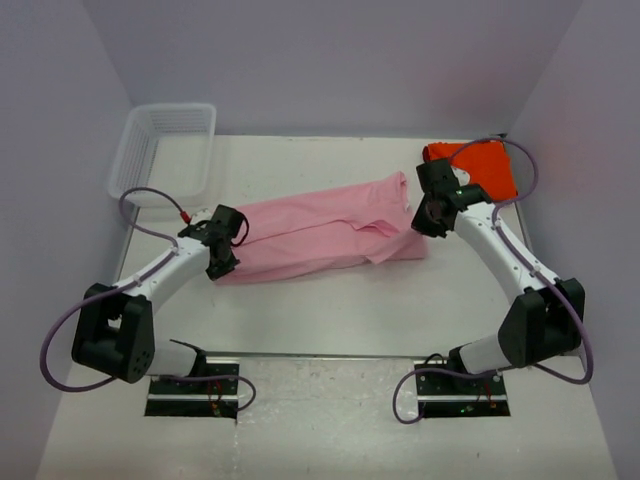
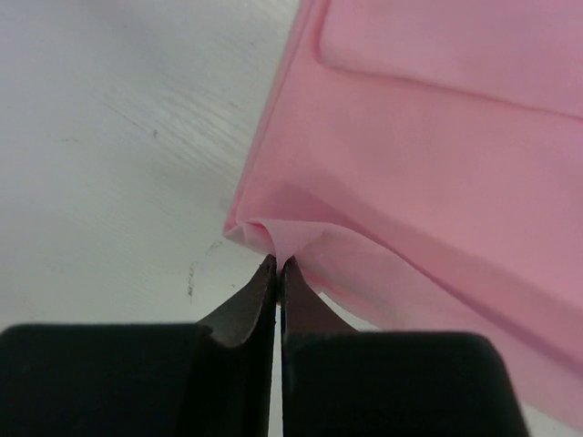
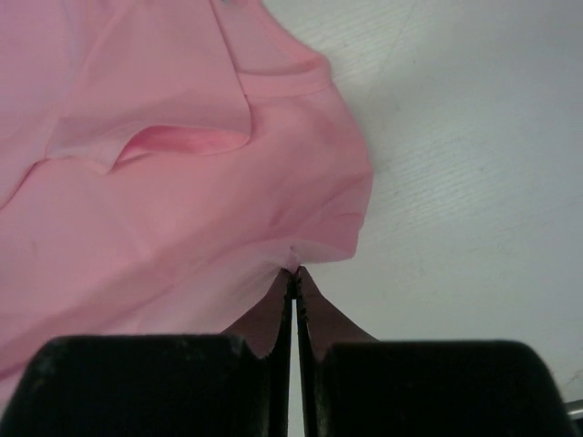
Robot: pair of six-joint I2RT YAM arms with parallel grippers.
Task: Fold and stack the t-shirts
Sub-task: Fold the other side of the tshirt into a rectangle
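Two shirts on desk (image 1: 330,320). White mesh basket (image 1: 165,150) upper left. My left jaws closed, pinching left corner of pink t-shirt (image 1: 325,232), which spreads across centre. My right jaws closed on its right edge. Orange-red t-shirt (image 1: 487,165) upper right, partly hidden behind my right arm.

so the orange-red t-shirt (image 1: 488,165) is half buried behind the right arm (image 1: 490,235), and both wrist cams chop the pink t-shirt (image 2: 437,164) off at the frame edges
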